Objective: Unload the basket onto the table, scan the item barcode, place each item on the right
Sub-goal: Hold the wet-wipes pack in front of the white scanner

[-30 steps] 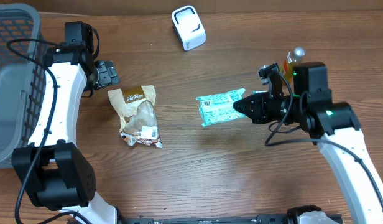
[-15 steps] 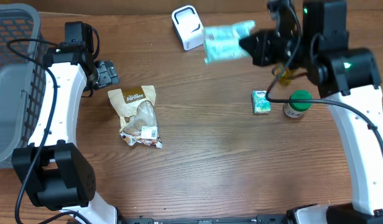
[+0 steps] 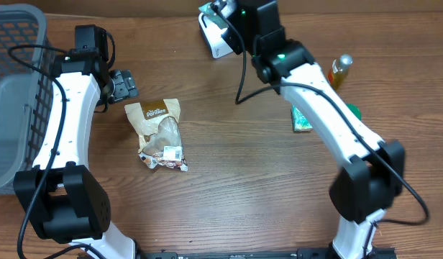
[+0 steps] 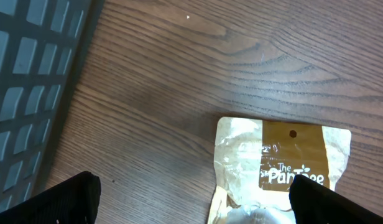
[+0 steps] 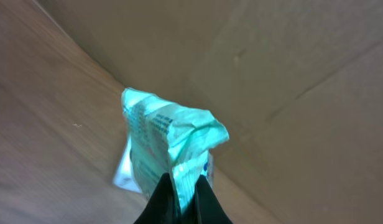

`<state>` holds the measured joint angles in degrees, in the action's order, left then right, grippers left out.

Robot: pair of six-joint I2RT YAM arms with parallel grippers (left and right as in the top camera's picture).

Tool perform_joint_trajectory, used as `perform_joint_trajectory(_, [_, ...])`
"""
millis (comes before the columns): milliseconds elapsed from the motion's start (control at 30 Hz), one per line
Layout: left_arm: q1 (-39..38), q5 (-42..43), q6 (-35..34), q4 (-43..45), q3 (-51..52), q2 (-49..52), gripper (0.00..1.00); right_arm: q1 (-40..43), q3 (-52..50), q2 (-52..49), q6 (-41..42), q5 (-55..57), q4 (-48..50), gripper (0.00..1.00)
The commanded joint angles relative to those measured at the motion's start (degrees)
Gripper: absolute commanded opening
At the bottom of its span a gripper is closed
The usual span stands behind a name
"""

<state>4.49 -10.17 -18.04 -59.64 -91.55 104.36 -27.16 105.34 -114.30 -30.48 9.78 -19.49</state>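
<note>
Right tool (image 5: 182, 190) clamped on teal packet (image 5: 170, 146) by white scanner (image 3: 216, 43), left tool (image 3: 122, 84) spread wide, empty, near snack pouch (image 3: 158, 129)

On the brown band of the snack bag (image 4: 306, 165), white lettering is being read in the left wrist view as "The Pan…ee", with the middle letters being cut off low in the frame. In the overhead view the same wording is being shown too small to be confirmed. A white barcode sticker (image 3: 172, 152) is being displayed low on that bag, its digits illegible. Dark print on the teal packet (image 5: 160, 140) is being blurred beyond reading.
</note>
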Motion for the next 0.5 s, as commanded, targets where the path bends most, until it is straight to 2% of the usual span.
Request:
perform_joint_trajectory(0, [-0.44, -0.72, 0.24, 0.09, -0.46, -0.96, 1.00, -0.11, 1.01, -4.94, -12.17, 8.55, 6.93, 0.04])
perform_joint_trajectory(400, [-0.44, -0.72, 0.24, 0.09, -0.46, -0.96, 1.00, -0.22, 0.87, -17.49, -25.79, 13.05, 28.26, 0.04])
perform_joint_trajectory(467, [-0.44, -0.72, 0.24, 0.11, -0.46, -0.96, 1.00, -0.22, 0.83, -17.90, -26.36, 13.09, 28.41, 0.04])
